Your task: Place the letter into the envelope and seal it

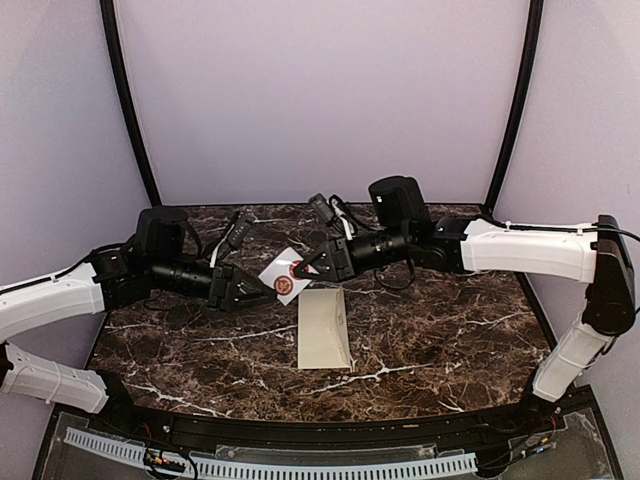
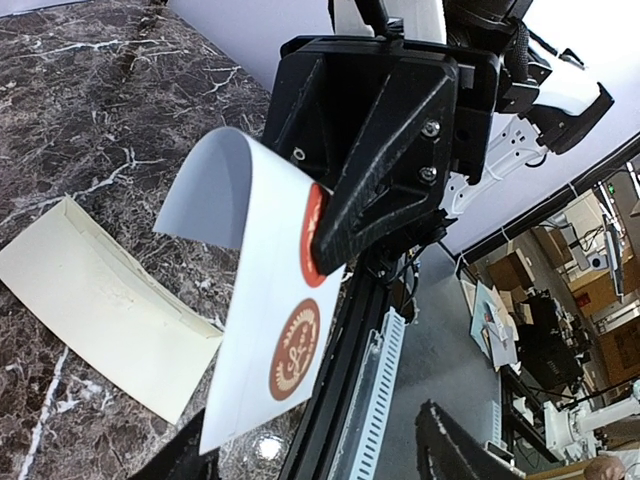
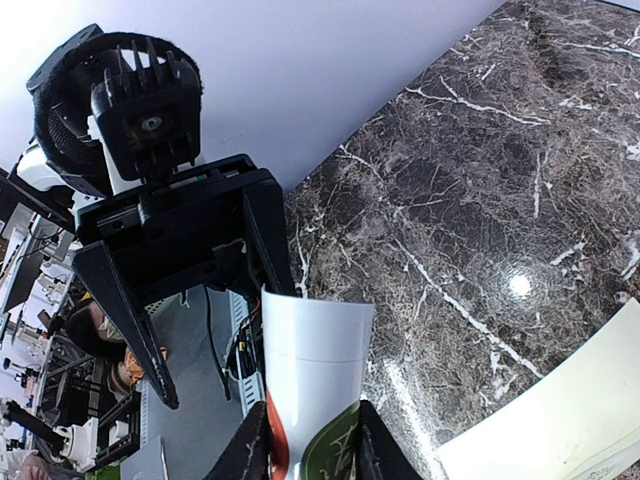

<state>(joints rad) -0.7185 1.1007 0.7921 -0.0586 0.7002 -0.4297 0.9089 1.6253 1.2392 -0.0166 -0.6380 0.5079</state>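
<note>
My right claw (image 3: 312, 448) pinches white strip of round red stickers (image 2: 265, 300); left claw (image 1: 250, 290) spread. Cream paper envelope (image 1: 325, 328) flat, centre of marble tabletop (image 1: 450, 335).

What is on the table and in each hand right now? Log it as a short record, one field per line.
envelope: flat on the table, touched by neither hand
sticker strip: in the air above the table, curled, round red stickers showing
right hand: shut on the sticker strip
left hand: open, facing the strip's free end
letter: not seen in any view
seal: no sticker visible on the envelope
</note>
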